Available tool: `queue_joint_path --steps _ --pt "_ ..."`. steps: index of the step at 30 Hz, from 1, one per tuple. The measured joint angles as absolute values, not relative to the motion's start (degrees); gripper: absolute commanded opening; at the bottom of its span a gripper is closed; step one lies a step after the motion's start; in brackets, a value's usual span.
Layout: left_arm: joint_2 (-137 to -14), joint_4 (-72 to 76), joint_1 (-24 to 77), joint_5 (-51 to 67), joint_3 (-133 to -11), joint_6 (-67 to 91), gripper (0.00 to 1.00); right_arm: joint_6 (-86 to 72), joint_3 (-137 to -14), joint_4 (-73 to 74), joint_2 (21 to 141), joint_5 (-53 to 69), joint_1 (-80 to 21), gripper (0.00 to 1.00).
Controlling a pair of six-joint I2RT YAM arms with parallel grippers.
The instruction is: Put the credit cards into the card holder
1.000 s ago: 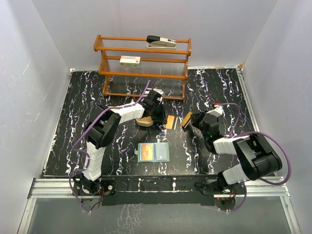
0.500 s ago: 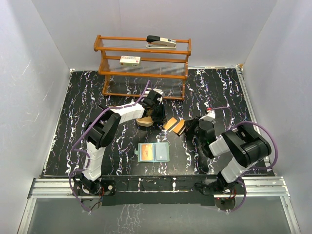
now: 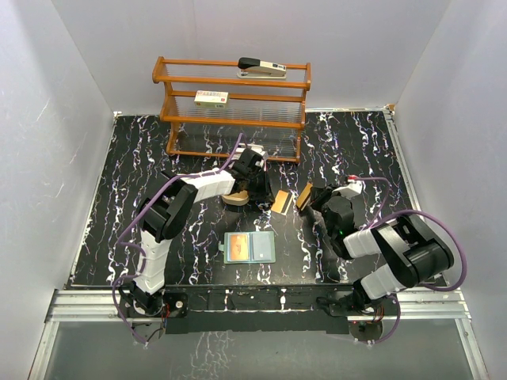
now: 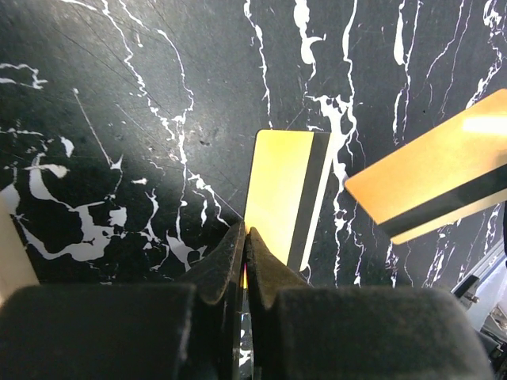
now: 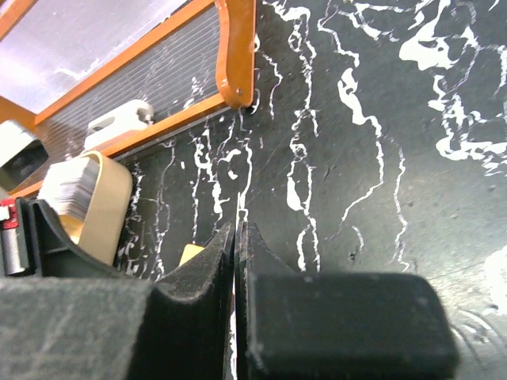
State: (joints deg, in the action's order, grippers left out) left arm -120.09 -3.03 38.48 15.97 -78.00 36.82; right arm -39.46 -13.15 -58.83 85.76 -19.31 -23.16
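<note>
I see the card holder open, one card pocketed; beyond it, reaching low, left fingers pinch a gold card, right fingers another gold card alongside.

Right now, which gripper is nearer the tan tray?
Left. The left gripper, pinching a gold card, is beside the tan tray; the right gripper, pinching a second gold card, is farther right.
</note>
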Motion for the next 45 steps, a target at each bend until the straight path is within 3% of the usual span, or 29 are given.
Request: queue_joint_path --steps 9,20,27,45 --pt "-120.1 -2.5 38.8 17.1 -77.6 38.2 0.02 -33.9 -13.8 -60.6 88.9 -20.9 -22.7 0.00" --pt "-120.3 -2.4 38.9 18.3 -77.6 39.0 0.02 -37.7 -14.0 -73.4 97.4 -21.3 -23.2 0.00" --pt "-120.4 -2.5 39.2 19.0 -77.6 39.5 0.02 -40.3 -14.1 -71.9 100.9 -17.4 -27.2 0.00" --pt "-120.3 -2.3 39.2 18.9 -77.2 39.7 0.03 -31.7 -12.6 -60.2 87.6 -15.9 -20.8 0.00"
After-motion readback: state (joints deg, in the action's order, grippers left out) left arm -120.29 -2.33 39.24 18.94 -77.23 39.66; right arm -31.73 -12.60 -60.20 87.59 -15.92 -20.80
